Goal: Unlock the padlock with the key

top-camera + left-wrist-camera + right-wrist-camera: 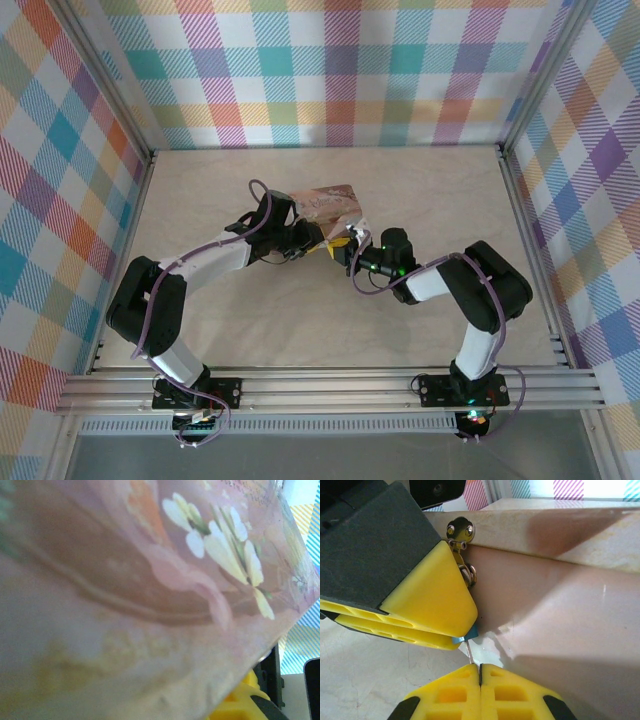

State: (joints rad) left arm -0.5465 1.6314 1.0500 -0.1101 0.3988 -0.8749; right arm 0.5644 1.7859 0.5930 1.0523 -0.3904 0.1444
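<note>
From above, the left arm (pixel 200 265) and right arm (pixel 440 280) bend in toward each other and meet at the near edge of the pink tin (pixel 330 203), which lies about mid-tabletop (pixel 300 330). A small patch of yellow marks the meeting point. From this height neither padlock nor key can be made out.

The left wrist camera is pressed close to the tin, whose blurred lid fills most of its frame with pink and brown painting and white flowers. One of the left fingers (pixel 242 702) juts in yellow at the bottom right corner, with a strip of checked wall (pixel 305 640) behind it.

The right wrist view gives the detail. The left fingers come in from the upper left and pinch the padlock (pixel 473 630), of which a thin blue sliver peeps out at their tips, right against the tin's pink wall. Above it, the tin's silvery hasp (pixel 460 530) and a small ring (pixel 470 575) are visible. The right fingers (pixel 455 695) are pressed together at the bottom, nipping the key (pixel 469 652), a thin pale metal shaft that rises from their seam to meet the blue body
</note>
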